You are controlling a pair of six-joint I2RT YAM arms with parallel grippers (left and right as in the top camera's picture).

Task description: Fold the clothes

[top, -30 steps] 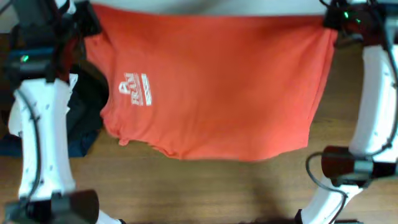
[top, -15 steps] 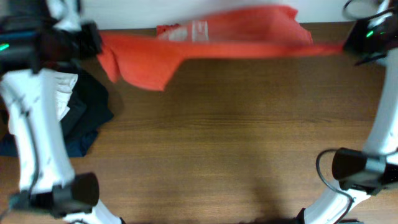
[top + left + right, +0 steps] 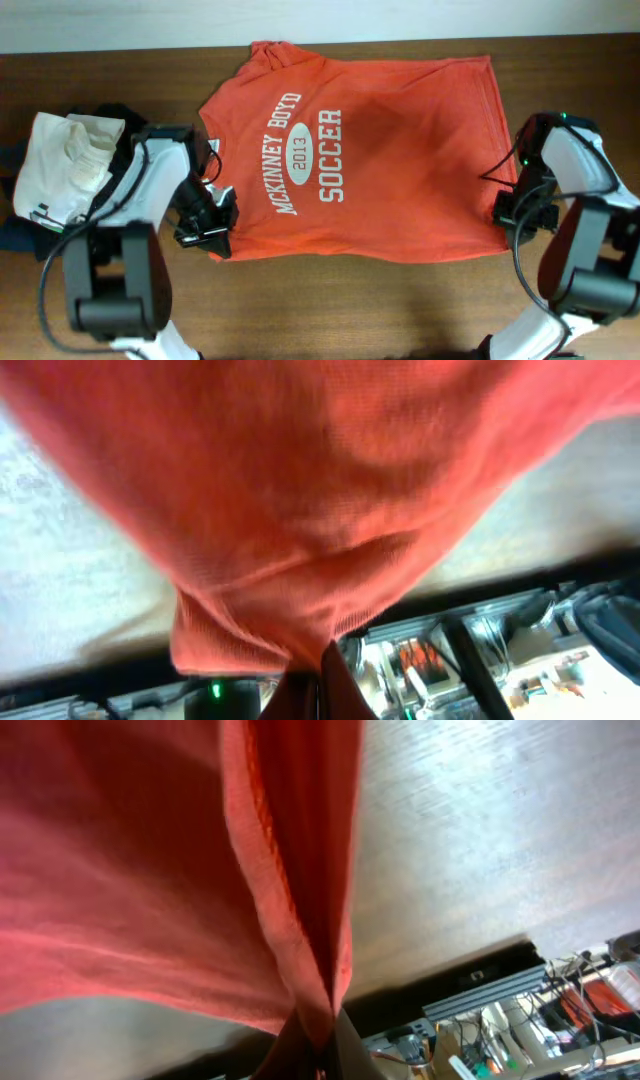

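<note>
T-shirt (image 3: 420, 185), soft orange knit, flat

There is one red-orange T-shirt (image 3: 380, 160) on one wooden counter (image 3: 350, 300). One white garment (image 3: 60, 165) sits at the left edge of the frame over dark cloth (image 3: 15, 235) whose piece count is unclear. Two arms show, left arm (image 3: 150, 190) and right arm (image 3: 570, 165), with two claws, left claw (image 3: 205, 235) and right claw (image 3: 505, 210).

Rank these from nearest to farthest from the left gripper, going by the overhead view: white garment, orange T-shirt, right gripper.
1. orange T-shirt: its corner is pinched in the left gripper.
2. white garment: on the pile to its left.
3. right gripper: across the shirt, far side.
</note>
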